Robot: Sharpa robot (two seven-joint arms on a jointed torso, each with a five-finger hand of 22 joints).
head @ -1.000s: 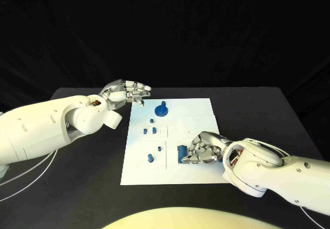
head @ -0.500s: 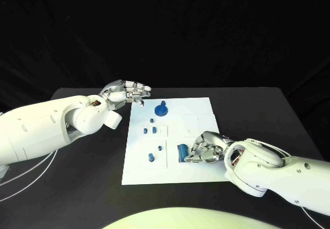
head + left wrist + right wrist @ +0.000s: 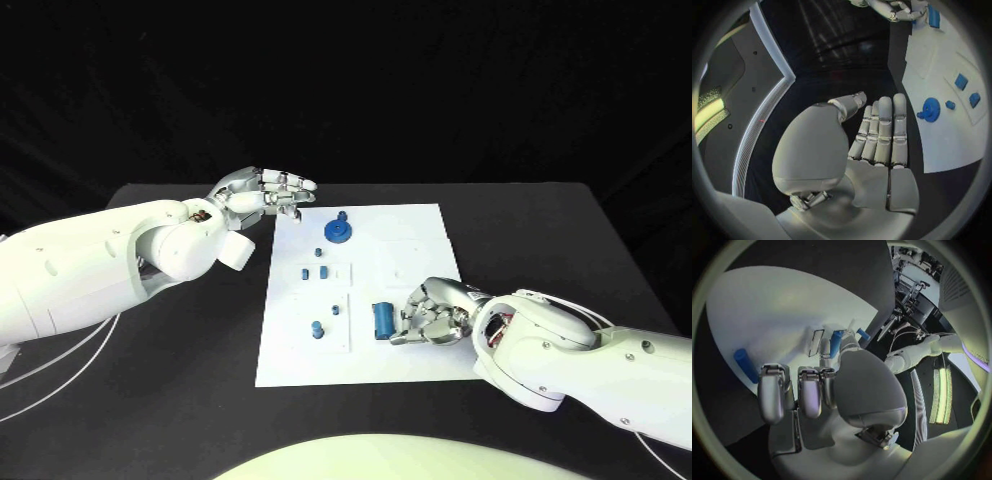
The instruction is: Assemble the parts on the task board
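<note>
The white task board (image 3: pixel 411 240) lies in the middle of the table. A blue gear-shaped part (image 3: pixel 338 233) stands at its far end, also in the left wrist view (image 3: pixel 929 108). Small blue pieces (image 3: pixel 307 272) sit mid-board, and two pegs (image 3: pixel 316 329) stand nearer me. A blue cylinder (image 3: pixel 382 320) lies flat on the board and is seen from the right wrist (image 3: pixel 745 365). My right hand (image 3: pixel 433 315) rests just right of it, fingers curled, holding nothing. My left hand (image 3: pixel 267 195) hovers off the board's far left corner, its fingers (image 3: pixel 882 130) straight and empty.
The black table (image 3: pixel 548 230) stretches well beyond the board on both sides. My left forearm (image 3: pixel 101 260) lies over the table's left part, and my right forearm (image 3: pixel 591 360) crosses its near right corner.
My right hand has drawn back a little toward the right, leaving the blue cylinder lying free on the board. The left hand has not moved.
</note>
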